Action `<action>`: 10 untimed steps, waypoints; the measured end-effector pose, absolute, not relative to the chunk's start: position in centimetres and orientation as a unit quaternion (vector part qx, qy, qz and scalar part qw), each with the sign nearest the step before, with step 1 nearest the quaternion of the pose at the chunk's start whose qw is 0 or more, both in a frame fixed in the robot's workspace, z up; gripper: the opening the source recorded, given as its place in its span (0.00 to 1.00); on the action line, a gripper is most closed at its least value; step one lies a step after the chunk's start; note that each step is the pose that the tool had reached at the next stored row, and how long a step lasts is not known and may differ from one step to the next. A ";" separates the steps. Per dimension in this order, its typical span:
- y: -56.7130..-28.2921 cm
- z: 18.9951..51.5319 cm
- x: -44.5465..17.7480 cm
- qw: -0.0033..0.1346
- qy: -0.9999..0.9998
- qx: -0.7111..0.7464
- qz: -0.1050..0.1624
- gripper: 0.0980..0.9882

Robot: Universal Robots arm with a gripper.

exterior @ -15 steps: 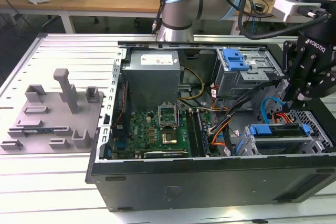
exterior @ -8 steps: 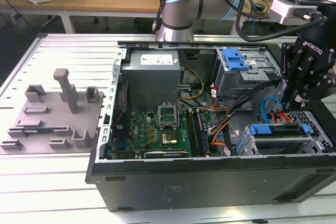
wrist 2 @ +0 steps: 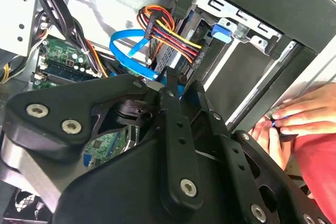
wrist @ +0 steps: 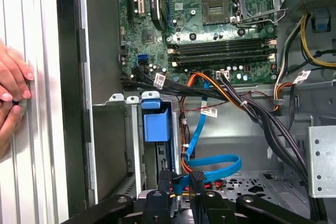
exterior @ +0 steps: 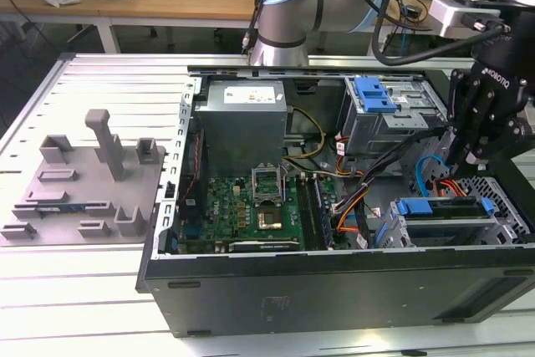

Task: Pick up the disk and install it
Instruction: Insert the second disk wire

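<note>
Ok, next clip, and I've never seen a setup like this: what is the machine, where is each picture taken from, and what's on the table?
It is one robot arm ending in a black gripper. The exterior view looks on from off the arm; both wrist views ride on the arm. On the ridged metal table lies an open computer case, motherboard showing, and on the exterior view's left a grey fixture plate. The gripper hangs over the drive cage at the exterior view's right, where a blue-railed drive, apparently the disk, sits. A person's hand rests beside the case.
</note>
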State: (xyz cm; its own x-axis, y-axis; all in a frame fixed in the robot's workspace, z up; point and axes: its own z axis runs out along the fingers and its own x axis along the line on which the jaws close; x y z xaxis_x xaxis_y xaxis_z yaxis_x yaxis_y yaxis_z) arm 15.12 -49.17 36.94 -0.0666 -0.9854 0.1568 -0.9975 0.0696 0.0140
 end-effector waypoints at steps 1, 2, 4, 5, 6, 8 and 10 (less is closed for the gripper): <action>-49.2 36.9 15.1 0.062 -0.729 0.680 0.048 0.22; -49.3 36.9 15.1 0.062 -0.728 0.681 0.048 0.22; -49.4 36.9 15.1 0.062 -0.725 0.684 0.049 0.22; -49.4 36.9 15.1 0.062 -0.723 0.686 0.049 0.22; -49.4 36.9 15.1 0.062 -0.722 0.688 0.049 0.22; -49.4 36.9 15.1 0.062 -0.719 0.690 0.049 0.22; -49.4 36.9 15.1 0.062 -0.719 0.690 0.049 0.22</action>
State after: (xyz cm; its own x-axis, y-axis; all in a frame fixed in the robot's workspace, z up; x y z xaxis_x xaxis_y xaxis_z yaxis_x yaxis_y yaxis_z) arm 15.12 -49.41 36.87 -0.0392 -0.9868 0.1569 -0.9990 0.0420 0.0143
